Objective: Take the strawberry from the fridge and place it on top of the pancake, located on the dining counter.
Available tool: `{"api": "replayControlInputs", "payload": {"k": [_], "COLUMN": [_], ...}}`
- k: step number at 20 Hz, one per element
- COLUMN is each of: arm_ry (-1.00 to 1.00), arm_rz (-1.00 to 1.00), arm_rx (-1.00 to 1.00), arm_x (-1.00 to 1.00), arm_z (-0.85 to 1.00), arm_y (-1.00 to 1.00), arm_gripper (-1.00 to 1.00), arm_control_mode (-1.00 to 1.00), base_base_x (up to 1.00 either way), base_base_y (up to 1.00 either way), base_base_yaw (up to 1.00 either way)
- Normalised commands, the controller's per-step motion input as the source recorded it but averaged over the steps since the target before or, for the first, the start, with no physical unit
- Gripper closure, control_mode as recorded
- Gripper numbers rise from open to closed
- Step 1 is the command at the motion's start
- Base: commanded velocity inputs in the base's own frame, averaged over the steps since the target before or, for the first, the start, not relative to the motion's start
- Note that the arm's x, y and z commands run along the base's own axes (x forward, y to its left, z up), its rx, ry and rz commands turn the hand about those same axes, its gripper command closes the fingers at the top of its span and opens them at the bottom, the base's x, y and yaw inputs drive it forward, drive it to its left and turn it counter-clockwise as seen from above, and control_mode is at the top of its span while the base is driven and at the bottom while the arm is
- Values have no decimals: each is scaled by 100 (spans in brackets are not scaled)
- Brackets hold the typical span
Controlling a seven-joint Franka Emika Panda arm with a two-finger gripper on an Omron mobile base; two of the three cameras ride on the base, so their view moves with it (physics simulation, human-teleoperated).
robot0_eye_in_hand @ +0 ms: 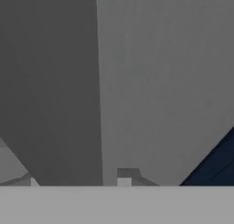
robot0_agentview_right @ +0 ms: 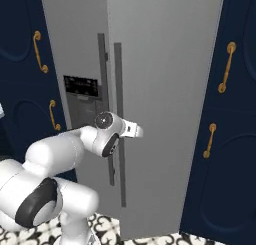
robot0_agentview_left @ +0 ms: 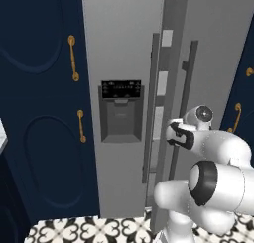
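Left base view shows the fridge [robot0_agentview_left: 124,48], a tall grey side-by-side unit, with its right door swung slightly ajar so that pale shelf edges show through the narrow gap beside the long vertical handles [robot0_agentview_left: 150,108]. Navy cabinets [robot0_agentview_left: 39,113] with gold handles [robot0_agentview_left: 73,58] flank it on both sides, above a patterned black-and-white tile floor [robot0_agentview_left: 74,229]. On the left door sits a dark dispenser panel [robot0_agentview_left: 121,110]; its top strip carries small markings too fine to read, and no brand name can be made out. The white arm reaches forward at mid height toward the handles, and in the right base view the gripper [robot0_agentview_right: 136,130] lies just beside the right door's handle [robot0_agentview_right: 119,124]. Whether the gripper's jaws are parted or closed on that handle cannot be told. In the hand view, grey door faces and a sliver of navy cabinet appear. The strawberry cannot be seen through the gap.
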Motion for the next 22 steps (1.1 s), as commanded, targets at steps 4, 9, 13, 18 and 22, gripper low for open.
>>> {"api": "replayControlInputs", "payload": {"k": [4, 9, 13, 18, 22], "arm_ry": [0, 0, 0, 0, 0], "arm_rz": [0, 0, 0, 0, 0], "arm_rx": [0, 0, 0, 0, 0], "arm_x": [-41, -41, -42, -48, -48], "arm_z": [0, 0, 0, 0, 0], "arm_y": [-100, -100, -100, -100, -100], "arm_gripper": [100, 100, 100, 100, 100], "arm_control_mode": [-100, -100, -100, -100, -100], "base_base_x": [0, 0, 0, 0, 0], "base_base_y": [0, 0, 0, 0, 0], "base_base_yaw": [0, 0, 0, 0, 0]}}
